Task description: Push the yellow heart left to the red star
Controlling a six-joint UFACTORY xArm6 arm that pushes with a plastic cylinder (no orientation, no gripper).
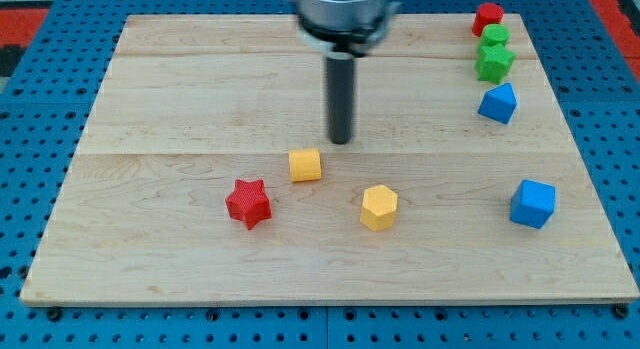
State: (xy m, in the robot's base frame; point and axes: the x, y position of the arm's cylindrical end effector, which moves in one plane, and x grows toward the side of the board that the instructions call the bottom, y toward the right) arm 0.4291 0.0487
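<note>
Eight blocks lie on the wooden table (150,99): two yellow, two red, two green, two blue. There is no claw to report — the arm ends in a dark rod, and my tip (341,141) stands just up and to the view's right of the yellow heart (305,165), a small gap between them. The heart sits near the red star (248,203), up and to its right, not touching. A yellow hexagonal block (379,207) lies to the view's right of both.

Four blocks crowd the top right corner in a column: a red block (488,16), a green block (494,36), a green star (494,62) and a blue block (497,103). A blue cube (532,203) sits near the right edge. The table's far left and bottom strip are bare wood.
</note>
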